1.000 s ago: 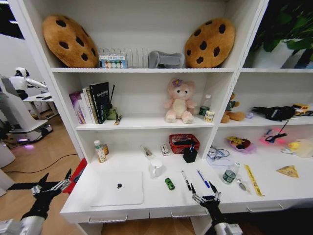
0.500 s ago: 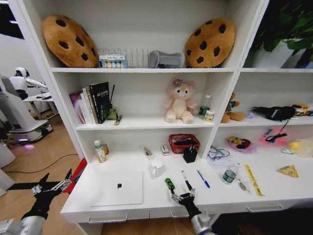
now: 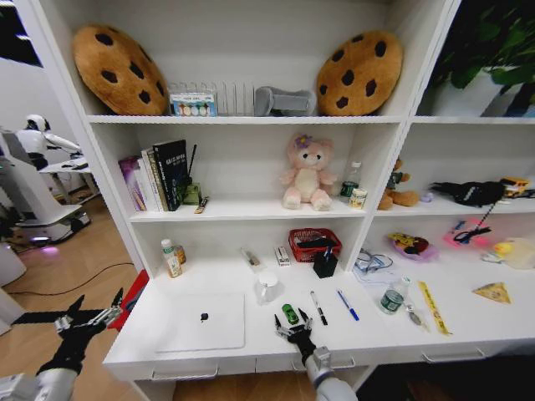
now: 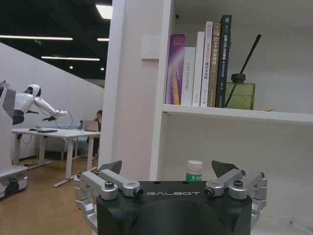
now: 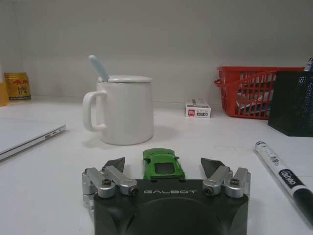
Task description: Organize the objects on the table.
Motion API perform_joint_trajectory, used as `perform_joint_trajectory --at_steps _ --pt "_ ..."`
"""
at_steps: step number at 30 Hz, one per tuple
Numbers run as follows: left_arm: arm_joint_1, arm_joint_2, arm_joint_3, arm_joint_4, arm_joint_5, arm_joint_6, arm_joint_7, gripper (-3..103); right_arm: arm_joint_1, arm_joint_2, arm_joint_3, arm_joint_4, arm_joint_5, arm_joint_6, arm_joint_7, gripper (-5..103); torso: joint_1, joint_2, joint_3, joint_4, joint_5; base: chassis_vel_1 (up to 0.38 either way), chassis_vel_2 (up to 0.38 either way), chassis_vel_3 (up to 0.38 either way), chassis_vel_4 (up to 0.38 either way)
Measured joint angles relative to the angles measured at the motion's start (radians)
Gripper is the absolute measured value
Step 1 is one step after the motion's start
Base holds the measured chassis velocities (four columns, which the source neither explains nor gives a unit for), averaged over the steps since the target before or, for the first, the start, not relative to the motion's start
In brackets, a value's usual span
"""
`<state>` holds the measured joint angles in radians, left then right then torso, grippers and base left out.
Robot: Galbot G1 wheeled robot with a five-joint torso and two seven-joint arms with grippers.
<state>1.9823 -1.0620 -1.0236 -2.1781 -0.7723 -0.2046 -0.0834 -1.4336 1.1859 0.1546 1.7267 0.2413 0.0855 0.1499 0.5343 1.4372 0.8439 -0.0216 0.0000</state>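
Note:
On the white table [image 3: 468, 330] lie a silver laptop [image 3: 201, 322], a small green toy car [image 3: 290, 313], a black pen [image 3: 318, 307], a blue pen [image 3: 347, 305] and a green-labelled bottle [image 3: 391, 301]. My right gripper [image 3: 292, 325] hovers open at the table's front edge, right in front of the car. In the right wrist view the car [image 5: 163, 164] sits between the spread fingertips of that gripper [image 5: 164, 165], untouched; the black pen [image 5: 283, 176] lies beside it. My left gripper [image 3: 88, 315] hangs open off the table's left end, also seen open in the left wrist view [image 4: 166, 169].
A white lidded mug [image 3: 267, 286] stands just beyond the car, close ahead in the right wrist view [image 5: 124, 110]. A red basket [image 3: 314, 244] and a black mesh holder [image 3: 325, 263] sit at the back. Bottles [image 3: 171, 259] stand at the back left; shelves rise above.
My right gripper has moved left along the table's front edge, from in front of the pens to just in front of the green car. The left arm has stayed put.

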Motion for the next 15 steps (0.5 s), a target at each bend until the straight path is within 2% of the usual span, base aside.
perform_joint_trajectory --at_steps 1,2,3,5,8,9,10,12,13,15 --pt "0.0 0.0 0.0 0.0 0.0 0.0 0.0 100 -0.001 -0.007 0.004 0.001 0.0 0.0 0.001 89 0.0 0.0 0.0 0.0 -0.0001 0.0 0.0 0.0 0.0" --pt "0.0 0.0 0.0 0.0 0.0 0.0 0.0 100 -0.005 -0.013 0.009 0.004 0.0 0.0 0.001 83 0.0 0.0 0.0 0.0 -0.0001 0.0 0.0 0.0 0.0" --pt "0.0 0.0 0.0 0.0 0.0 0.0 0.0 100 -0.01 -0.018 0.017 0.007 0.001 -0.001 0.001 72 0.0 0.0 0.0 -0.0001 0.0 0.0 0.0 0.0 0.0" --pt "0.0 0.0 0.0 0.0 0.0 0.0 0.0 100 -0.012 -0.019 0.02 0.008 0.0 -0.001 0.001 72 0.0 0.0 0.0 -0.0001 0.0 0.0 0.0 0.0 0.0" --pt "0.0 0.0 0.0 0.0 0.0 0.0 0.0 100 -0.02 -0.017 0.024 0.014 0.0 -0.001 0.001 56 0.0 0.0 0.0 0.0 0.0 0.0 0.0 0.0 0.0" --pt "0.0 0.0 0.0 0.0 0.0 0.0 0.0 100 -0.02 -0.017 0.024 0.014 0.0 -0.001 0.001 56 0.0 0.0 0.0 0.0 0.0 0.0 0.0 0.0 0.0" --pt "0.0 0.0 0.0 0.0 0.0 0.0 0.001 100 -0.021 -0.015 0.024 0.016 0.0 -0.002 0.002 50 0.0 0.0 0.0 -0.0001 0.0 0.0 0.0 0.0 0.0" --pt "0.0 0.0 0.0 0.0 0.0 0.0 0.001 100 -0.022 -0.013 0.024 0.017 0.0 -0.003 0.002 50 0.0 0.0 0.0 -0.0001 0.0 0.0 0.0 0.0 0.0" --pt "0.0 0.0 0.0 0.0 0.0 0.0 0.001 100 -0.023 -0.008 0.023 0.018 0.0 -0.003 0.002 40 0.0 0.0 0.0 -0.0001 0.0 0.0 0.0 0.0 0.0" --pt "0.0 0.0 0.0 0.0 0.0 0.0 0.001 100 -0.03 -0.006 0.025 0.028 0.003 -0.007 0.004 37 0.0 0.0 0.0 -0.0001 0.0 0.0 0.0 0.0 0.0"
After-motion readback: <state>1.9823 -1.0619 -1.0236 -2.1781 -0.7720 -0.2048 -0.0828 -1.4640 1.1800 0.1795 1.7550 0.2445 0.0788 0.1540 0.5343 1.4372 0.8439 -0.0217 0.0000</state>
